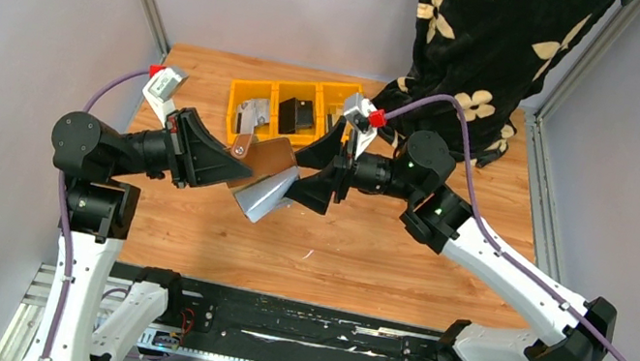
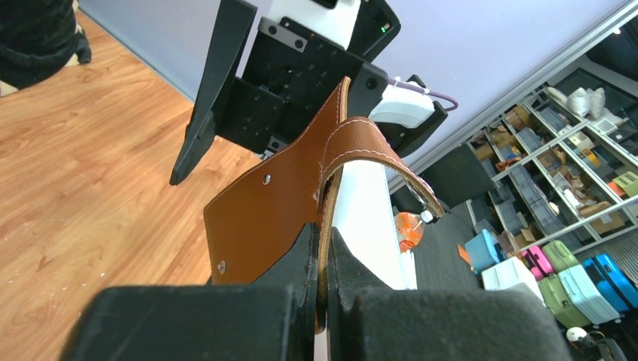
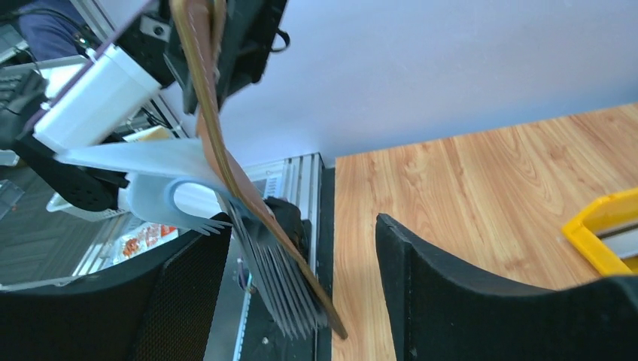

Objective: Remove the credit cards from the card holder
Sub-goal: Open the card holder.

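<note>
Left jaws are pinched shut on one edge of the card holder, holding the brown leather flap up off the tabletop, its snap tab curling out to one side; right jaws stand wide apart and grip nothing, a finger on either side of the grey clear sleeves that fan down from the leather; whether any credit cards sit in those sleeves I cannot tell; behind both arms a yellow tray rests on the tabletop, a grey-white piece in its left compartment, a black one in the middle; a black flowered cloth hangs at the far right corner.
</note>
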